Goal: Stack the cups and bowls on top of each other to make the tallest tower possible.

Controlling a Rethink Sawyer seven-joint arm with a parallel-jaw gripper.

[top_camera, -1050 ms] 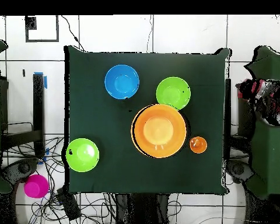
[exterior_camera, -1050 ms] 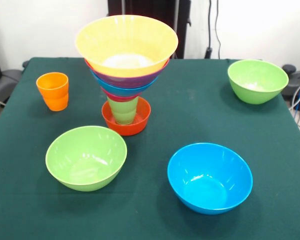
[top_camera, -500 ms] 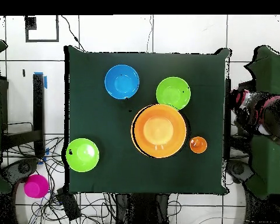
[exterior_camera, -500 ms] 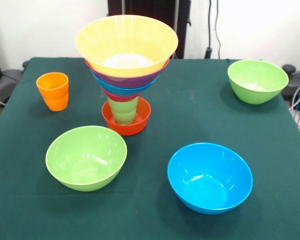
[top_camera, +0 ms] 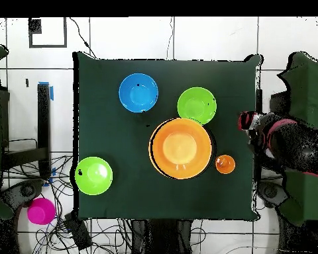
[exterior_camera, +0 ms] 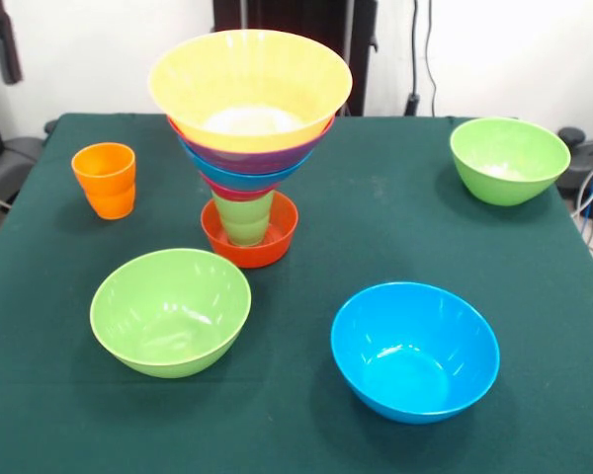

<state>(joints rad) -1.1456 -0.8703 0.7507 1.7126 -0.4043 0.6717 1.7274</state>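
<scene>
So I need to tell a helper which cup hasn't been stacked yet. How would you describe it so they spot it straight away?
Start from the tower, the tall column topped by the very large yellow bowl. In the front view, look left of it toward the table's edge: the orange cup stands there alone and upright. It is the narrowest loose piece, far narrower than the green and blue bowls lying about.

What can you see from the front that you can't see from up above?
Only the front view shows the tower's layers: a light green cup standing in a small red-orange bowl, with bowls widening above. Only the overhead view clearly shows a pink bowl on the floor and my arm beside the table. Both show the orange cup and blue bowl.
</scene>
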